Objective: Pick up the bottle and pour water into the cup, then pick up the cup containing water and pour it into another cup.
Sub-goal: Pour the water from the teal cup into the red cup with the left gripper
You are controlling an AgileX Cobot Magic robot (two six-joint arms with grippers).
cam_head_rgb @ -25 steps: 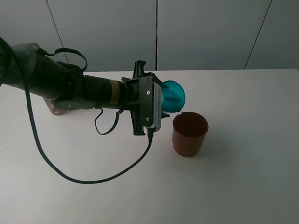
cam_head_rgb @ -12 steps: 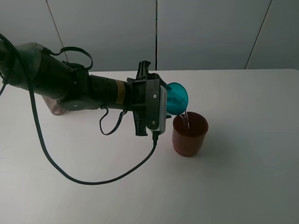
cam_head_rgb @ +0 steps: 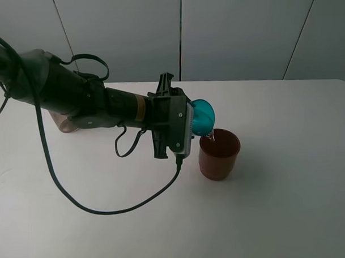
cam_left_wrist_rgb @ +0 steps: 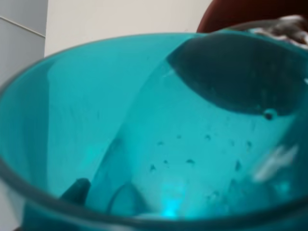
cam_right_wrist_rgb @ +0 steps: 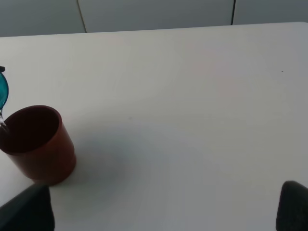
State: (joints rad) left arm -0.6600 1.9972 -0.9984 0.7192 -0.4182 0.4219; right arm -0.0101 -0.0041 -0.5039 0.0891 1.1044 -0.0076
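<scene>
The teal cup [cam_head_rgb: 204, 116] is tipped on its side, its mouth just above the near-left rim of another cup, the red-brown one [cam_head_rgb: 219, 155]. My left gripper [cam_head_rgb: 190, 117] is shut on the teal cup, its fingers mostly hidden behind the wrist camera block. A thin stream of water [cam_head_rgb: 212, 135] runs from the teal lip into the red cup. The left wrist view is filled by the teal cup [cam_left_wrist_rgb: 144, 134], with the red cup's rim [cam_left_wrist_rgb: 250, 12] beyond it. My right gripper [cam_right_wrist_rgb: 159, 211] stands open over bare table, well to the side of the red cup [cam_right_wrist_rgb: 38, 144]. The bottle [cam_head_rgb: 64, 125] shows only as a smoky patch behind the left arm.
A black cable [cam_head_rgb: 101, 208] loops from the left wrist down across the white table [cam_head_rgb: 283, 212] in front of the arm. Grey wall panels stand behind the table's far edge.
The left arm has held the teal cup almost in place by the red cup and tipped it further. Water now runs into the red cup.
</scene>
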